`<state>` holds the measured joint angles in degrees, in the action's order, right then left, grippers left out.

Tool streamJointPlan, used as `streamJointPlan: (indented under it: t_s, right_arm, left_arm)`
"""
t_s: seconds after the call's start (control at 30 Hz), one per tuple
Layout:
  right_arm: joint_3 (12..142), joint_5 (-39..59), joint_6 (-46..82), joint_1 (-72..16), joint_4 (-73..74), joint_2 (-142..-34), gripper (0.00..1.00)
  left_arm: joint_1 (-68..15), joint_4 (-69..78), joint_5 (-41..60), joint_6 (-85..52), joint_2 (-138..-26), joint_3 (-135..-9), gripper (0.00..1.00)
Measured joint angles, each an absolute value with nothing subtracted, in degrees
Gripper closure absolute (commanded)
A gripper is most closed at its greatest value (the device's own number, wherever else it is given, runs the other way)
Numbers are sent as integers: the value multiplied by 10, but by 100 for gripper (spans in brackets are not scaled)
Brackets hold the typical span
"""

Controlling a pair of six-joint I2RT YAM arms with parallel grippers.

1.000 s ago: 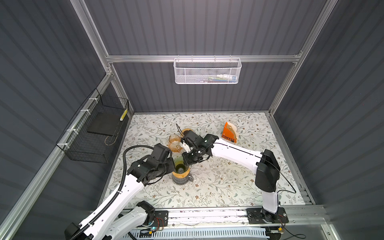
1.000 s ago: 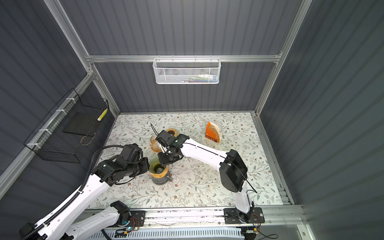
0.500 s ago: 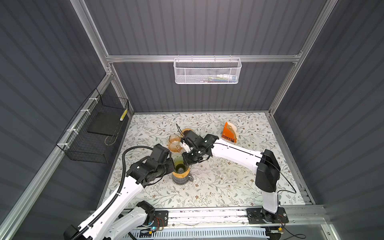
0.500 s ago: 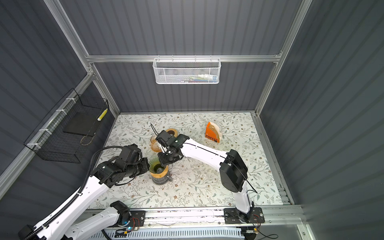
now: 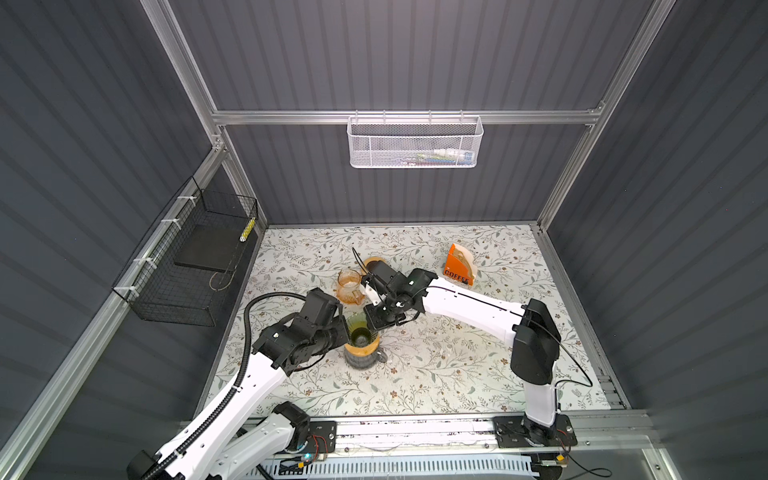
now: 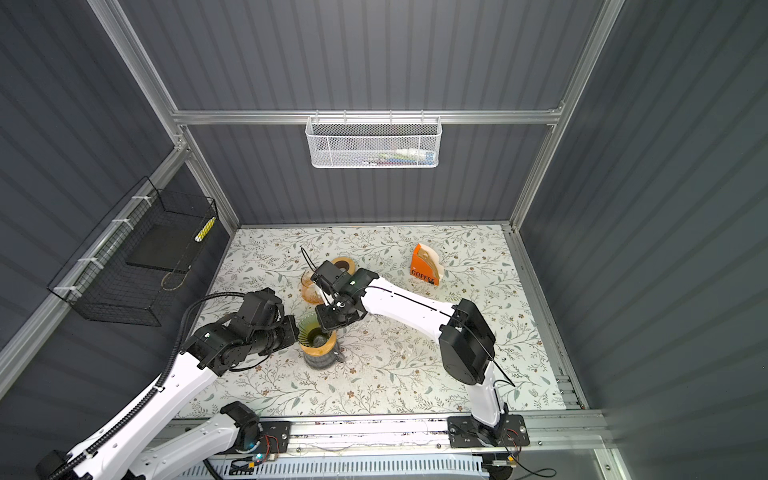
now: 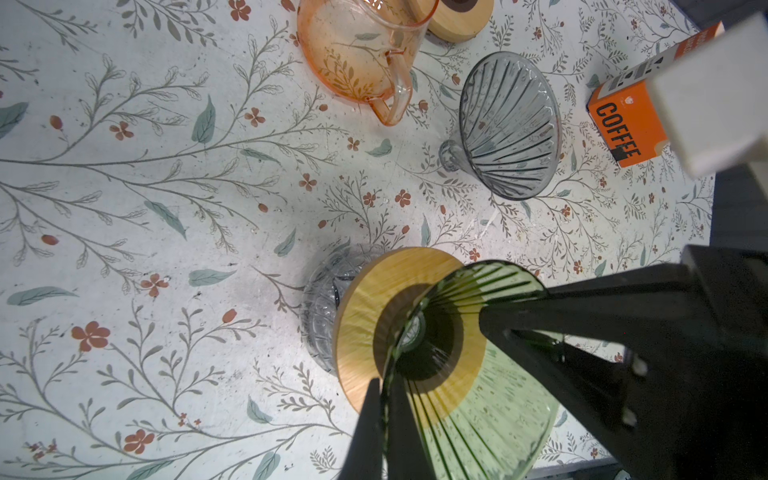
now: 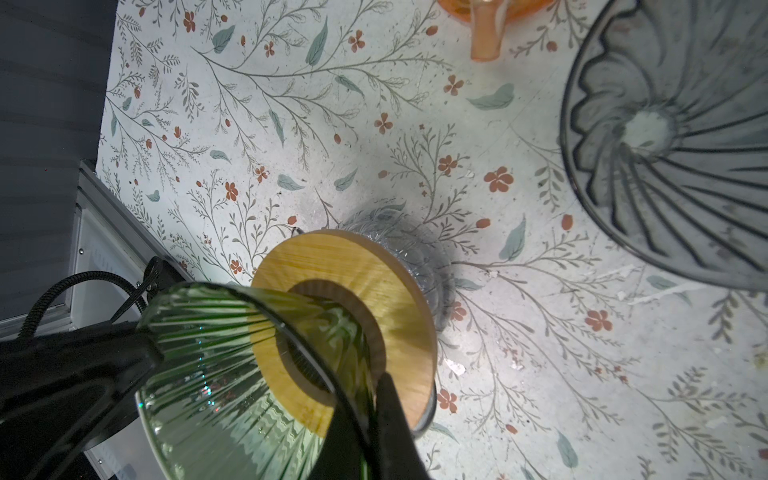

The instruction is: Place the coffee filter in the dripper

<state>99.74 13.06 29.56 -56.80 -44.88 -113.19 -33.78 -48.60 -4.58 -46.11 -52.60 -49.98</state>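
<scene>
The left gripper was pinched on one rim of the green dripper and the right gripper on the opposite rim. Together they held it tilted in the wooden collar atop the glass server. This looked like seating the dripper. The coffee filters stood in the orange box, well apart, so next one claw should release and fetch one.
</scene>
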Motion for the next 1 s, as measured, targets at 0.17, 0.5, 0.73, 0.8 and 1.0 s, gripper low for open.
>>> streamJointPlan:
  t_s: [0.17,0.5,0.73,0.8,1.0]
  right_arm:
    - [994,130,296,-568,-444,-1130,100]
    - [986,126,296,-568,-437,-1127,100]
    - [987,126,296,-569,-436,-1126,100]
    - [988,126,296,-569,-438,-1127,100]
    - [1001,126,294,-569,-450,-1133,100]
  left_arm:
    - [-338,-481,-46,-463,-520,-495,100]
    - [-338,-479,-45,-463,-520,-493,100]
    - [-338,-479,-45,-463,-520,-493,100]
    - [-338,-479,-45,-463,-520,-493,100]
    - [-338,-480,-47,-463,-520,-495,100]
